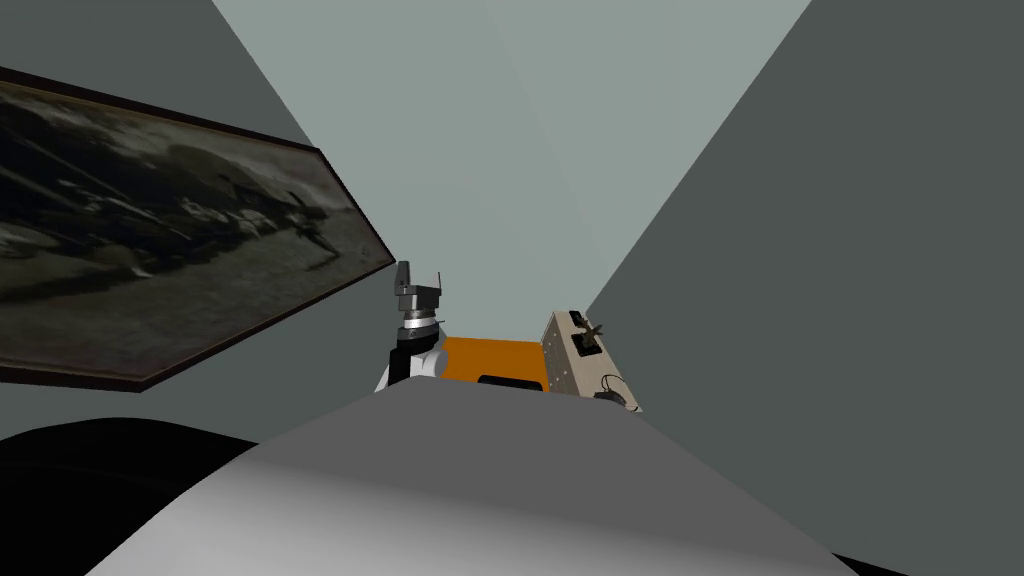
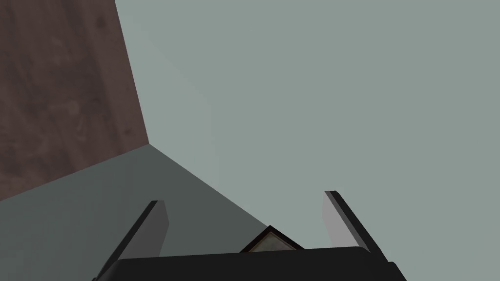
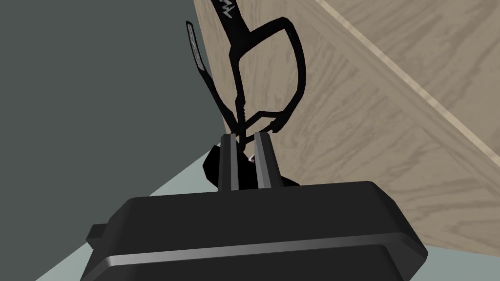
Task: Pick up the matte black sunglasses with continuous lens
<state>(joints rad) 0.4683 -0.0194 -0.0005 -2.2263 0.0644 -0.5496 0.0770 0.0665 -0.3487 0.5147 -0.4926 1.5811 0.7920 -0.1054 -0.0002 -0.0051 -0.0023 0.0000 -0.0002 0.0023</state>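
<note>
The right gripper (image 3: 245, 136) has its jaws drawn narrow, pinching the thin rim of the matte black sunglasses (image 3: 238, 39) between its two light grey blades. The sunglasses stand out beyond the fingertips: a looping black rim and two temple arms, one with pale lettering, the other with a pale stripe. Through the rim shows the pale wood-grain surface (image 3: 390, 122), which lies just behind them on the right; whether the sunglasses touch it I cannot tell. A small black lump (image 3: 211, 167) sits close behind the jaws, its kind unclear.

In the head view the pale wood-grain surface is the top of a boxy unit on the right, with small dark shapes on it too small to name. Just to its left is an orange flat-topped block (image 1: 495, 358) with a flat black slab (image 1: 505, 381) at its near edge. The left gripper (image 1: 420, 273) is raised left of the orange block, fingers pointing up, jaws spread wide. A large dark framed picture (image 1: 170, 230) hangs on the left wall
</note>
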